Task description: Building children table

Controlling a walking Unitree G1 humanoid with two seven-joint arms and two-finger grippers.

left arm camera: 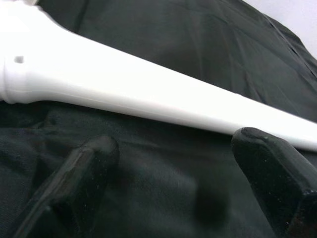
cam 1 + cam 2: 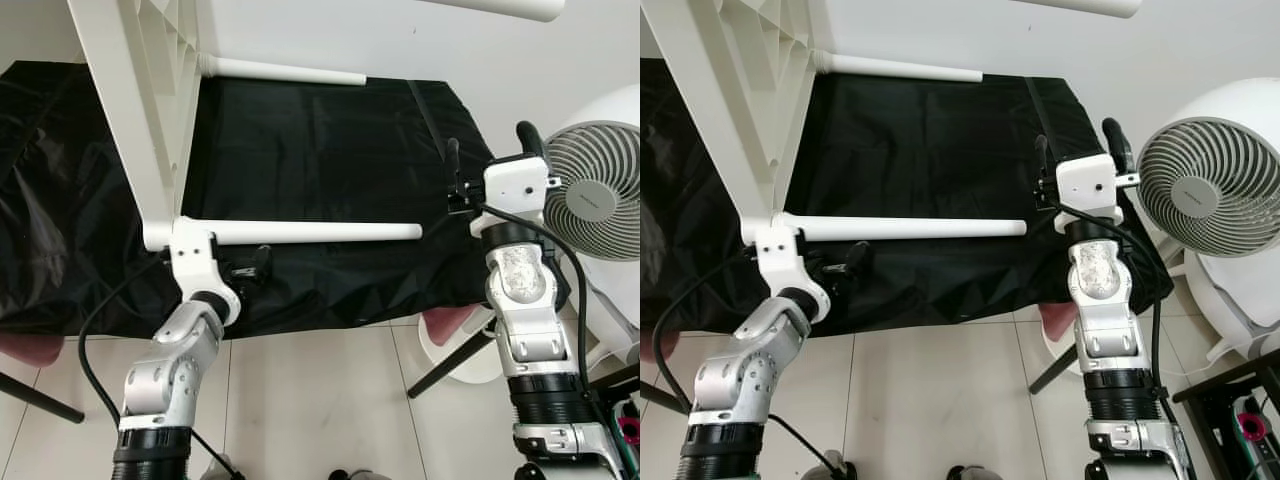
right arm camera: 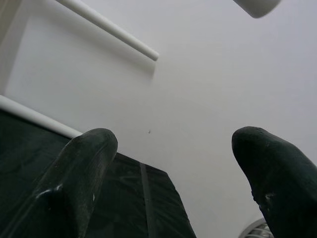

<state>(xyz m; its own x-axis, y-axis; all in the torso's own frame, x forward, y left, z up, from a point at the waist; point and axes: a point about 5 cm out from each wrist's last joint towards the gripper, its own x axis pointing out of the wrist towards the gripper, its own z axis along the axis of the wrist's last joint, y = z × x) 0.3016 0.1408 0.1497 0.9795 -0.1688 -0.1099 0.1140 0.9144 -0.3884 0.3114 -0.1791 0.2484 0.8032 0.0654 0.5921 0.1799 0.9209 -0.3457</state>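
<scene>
— Where is the table?
— The white table (image 2: 140, 110) lies tipped on the black cloth (image 2: 320, 140).
— And the grippers?
— The left gripper (image 1: 173, 163) is wide open under a leg (image 2: 310, 232). The right gripper (image 2: 492, 150) is open too, holding nothing.

A smooth, glossy white plastic table leg (image 1: 148, 94) is seen above a matt, finely woven black cloth (image 2: 320, 150). The black gripper fingers (image 1: 79, 183) are finished in dull, slightly scuffed rubbery material, and glossy pale floor tiles (image 2: 310, 400) are shown below.

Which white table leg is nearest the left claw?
The lower leg, jutting from the tabletop corner just above the left claw; the upper leg lies farther back.
</scene>
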